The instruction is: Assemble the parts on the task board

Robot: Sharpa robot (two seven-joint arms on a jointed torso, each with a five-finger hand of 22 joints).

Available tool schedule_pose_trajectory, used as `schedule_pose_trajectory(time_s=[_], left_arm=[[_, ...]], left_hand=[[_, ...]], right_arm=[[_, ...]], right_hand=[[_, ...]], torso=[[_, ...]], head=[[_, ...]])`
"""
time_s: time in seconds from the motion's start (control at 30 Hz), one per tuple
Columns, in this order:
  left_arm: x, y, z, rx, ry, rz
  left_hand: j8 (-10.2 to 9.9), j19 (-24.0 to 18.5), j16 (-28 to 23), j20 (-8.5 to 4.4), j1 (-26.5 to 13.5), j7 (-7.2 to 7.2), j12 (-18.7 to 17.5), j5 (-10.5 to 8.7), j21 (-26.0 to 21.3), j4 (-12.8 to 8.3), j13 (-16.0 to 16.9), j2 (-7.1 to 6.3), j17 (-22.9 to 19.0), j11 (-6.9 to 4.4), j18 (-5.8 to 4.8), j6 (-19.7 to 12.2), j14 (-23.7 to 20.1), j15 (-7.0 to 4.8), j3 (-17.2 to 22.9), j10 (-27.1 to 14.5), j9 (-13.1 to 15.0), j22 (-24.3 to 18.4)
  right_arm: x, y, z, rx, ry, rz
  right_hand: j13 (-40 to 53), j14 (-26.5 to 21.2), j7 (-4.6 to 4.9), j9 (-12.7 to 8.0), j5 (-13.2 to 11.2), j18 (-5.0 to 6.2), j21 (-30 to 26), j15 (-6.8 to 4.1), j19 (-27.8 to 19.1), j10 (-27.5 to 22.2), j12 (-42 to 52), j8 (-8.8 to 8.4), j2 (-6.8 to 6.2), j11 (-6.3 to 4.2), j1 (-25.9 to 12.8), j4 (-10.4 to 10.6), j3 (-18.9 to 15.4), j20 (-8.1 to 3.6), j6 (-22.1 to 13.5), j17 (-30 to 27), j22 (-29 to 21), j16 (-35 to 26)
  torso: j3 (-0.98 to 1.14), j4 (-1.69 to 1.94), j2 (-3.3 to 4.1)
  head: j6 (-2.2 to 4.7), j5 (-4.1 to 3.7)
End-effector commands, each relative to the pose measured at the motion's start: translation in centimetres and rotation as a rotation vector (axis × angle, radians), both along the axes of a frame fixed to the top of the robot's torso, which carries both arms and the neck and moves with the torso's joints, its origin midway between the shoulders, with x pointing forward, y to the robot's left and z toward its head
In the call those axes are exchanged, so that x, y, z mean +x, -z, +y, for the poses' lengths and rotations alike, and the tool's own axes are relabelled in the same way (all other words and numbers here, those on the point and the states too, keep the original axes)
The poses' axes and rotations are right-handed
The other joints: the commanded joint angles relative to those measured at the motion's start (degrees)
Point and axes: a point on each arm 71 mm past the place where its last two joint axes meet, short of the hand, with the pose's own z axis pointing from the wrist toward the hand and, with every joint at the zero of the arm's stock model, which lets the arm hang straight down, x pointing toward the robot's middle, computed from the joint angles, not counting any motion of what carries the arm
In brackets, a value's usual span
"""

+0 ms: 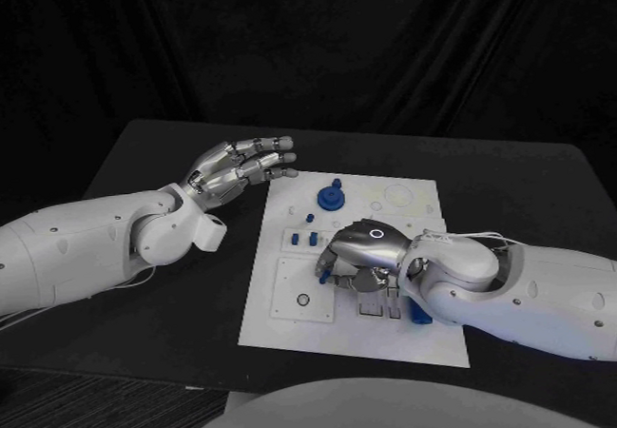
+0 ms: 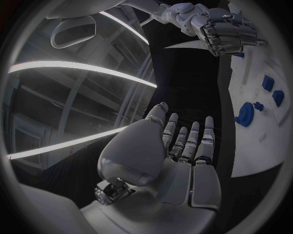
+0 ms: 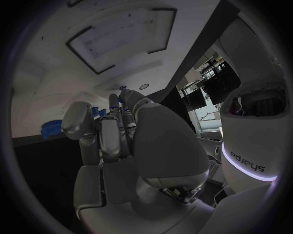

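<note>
The white task board (image 1: pixel 293 310) lies in the middle of the black table. A round blue gear-like part (image 1: pixel 332 196) stands near its far edge, and small blue parts (image 1: pixel 303 239) sit left of centre. My right hand (image 1: pixel 359 259) is over the board's middle with its fingers curled down above it. A bit of blue (image 1: pixel 322 265) shows at its fingertips, and whether it is held is hidden. Another blue part (image 1: pixel 417 313) lies by the right wrist. My left hand (image 1: pixel 245 167) hovers off the board's far left corner, fingers stretched out and holding nothing.
The left wrist view has the left hand (image 2: pixel 183 151) beside the board (image 2: pixel 256 141), the blue gear (image 2: pixel 245 113), two small blue parts (image 2: pixel 268 83) and the right hand (image 2: pixel 222 29). The right wrist view looks past the right hand (image 3: pixel 122 141) to the gear (image 3: pixel 52 129).
</note>
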Motion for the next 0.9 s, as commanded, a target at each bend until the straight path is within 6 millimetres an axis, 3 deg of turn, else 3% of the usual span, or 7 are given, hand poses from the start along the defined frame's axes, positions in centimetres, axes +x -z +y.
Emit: schedule_pose_trajectory(time_s=[0.03, 0.43, 0.67, 0.8, 0.83, 0.9], left_arm=[[-0.1, -0.6, 0.0, -0.074, 0.0, -0.058], [-0.1, -0.5, -0.1, -0.068, -0.001, -0.054], [0.0, -0.5, -0.2, -0.069, 0.0, -0.054], [0.0, -0.5, -0.3, -0.069, 0.002, -0.054], [0.0, -0.5, -0.3, -0.069, 0.002, -0.054], [0.0, -0.5, -0.3, -0.069, 0.002, -0.053]], left_hand=[[0.27, 0.48, 0.19, -0.05, -0.06, 0.5, 0.17, 0.3, 0.29, -0.08, -0.01, 0.55, -0.02, 0.47, -0.61, -0.05, 0.18, 0.18, 0.4, -0.09, -0.06, -0.09], [0.25, 0.49, 0.33, -0.05, -0.14, 0.56, 0.46, 0.3, 0.29, -0.1, 0.02, 0.71, 0.01, 0.61, -0.65, -0.06, 0.25, 0.25, 0.59, -0.04, -0.09, -0.13], [0.28, 0.51, 0.42, -0.05, -0.16, 0.62, 0.59, 0.31, 0.3, -0.13, 0.04, 0.76, 0.02, 0.67, -0.67, 0.0, 0.3, 0.26, 0.7, 0.02, -0.08, -0.15], [0.28, 0.51, 0.42, -0.05, -0.16, 0.62, 0.59, 0.31, 0.3, -0.13, 0.04, 0.76, 0.02, 0.67, -0.67, 0.0, 0.3, 0.26, 0.7, 0.02, -0.08, -0.15], [0.28, 0.51, 0.42, -0.05, -0.16, 0.62, 0.59, 0.31, 0.3, -0.13, 0.04, 0.76, 0.02, 0.67, -0.67, 0.0, 0.3, 0.26, 0.7, 0.02, -0.08, -0.15], [0.28, 0.51, 0.42, -0.05, -0.16, 0.62, 0.59, 0.31, 0.3, -0.13, 0.04, 0.76, 0.02, 0.67, -0.67, 0.0, 0.3, 0.26, 0.7, 0.02, -0.08, -0.15]], right_arm=[[-0.1, 0.1, -0.1, 0.006, 0.018, -0.009], [-0.4, -0.2, -0.3, -0.021, 0.009, -0.038], [-0.7, -0.8, 0.3, -0.059, -0.032, -0.104], [-0.9, -1.0, 0.6, -0.086, -0.06, -0.145], [-0.9, -1.1, 0.7, -0.094, -0.067, -0.155], [-0.8, -1.4, 0.8, -0.11, -0.08, -0.173]], right_hand=[[0.04, 0.27, 0.19, -0.02, 0.27, 0.34, -0.25, -0.07, -0.11, 0.27, -0.14, -0.21, -0.26, 0.0, 0.09, -0.04, 0.2, -0.24, -0.35, -0.03, 7.56, -0.23], [-0.01, 0.27, 0.2, -0.01, 0.36, 0.32, -0.18, -0.04, -0.1, 0.21, -0.25, -0.22, -0.2, 0.03, 0.13, -0.09, 0.34, -0.22, -0.24, -0.01, 7.57, -0.23], [-0.02, 0.26, 0.2, 0.0, 0.35, 0.32, -0.2, -0.03, -0.11, 0.23, -0.27, -0.22, -0.23, 0.03, 0.16, -0.13, 0.36, -0.22, -0.2, -0.06, 7.57, -0.26], [-0.03, 0.24, 0.18, 0.01, 0.21, 0.3, -0.09, -0.03, -0.08, 0.33, -0.3, -0.22, -0.32, 0.01, 0.23, -0.26, 0.45, -0.21, -0.07, -0.09, 7.6, -0.28], [-0.04, 0.25, 0.16, 0.02, -0.26, 0.31, -0.06, -0.05, -0.1, 0.49, -0.35, -0.25, -0.36, 0.0, 0.27, -0.37, 0.62, -0.21, 0.06, -0.07, 7.6, -0.29], [-0.17, 0.27, 0.15, -0.03, -3.92, 0.3, 0.06, -0.07, -0.15, 0.78, -0.7, -0.53, -0.33, -0.01, 0.52, -0.76, 2.04, -0.22, 0.31, -0.06, 7.62, -0.33]], torso=[[0.01, -0.03, 0.0], [0.0, -0.02, -0.14], [-0.13, 0.1, -0.26], [-0.34, 0.21, -0.45], [-0.32, 0.23, -0.4], [-0.33, 0.31, -0.37]], head=[[-0.01, -0.03], [-0.01, -0.02], [-0.01, 0.31], [-0.01, 0.58], [-0.01, 0.69], [-0.01, 0.75]])
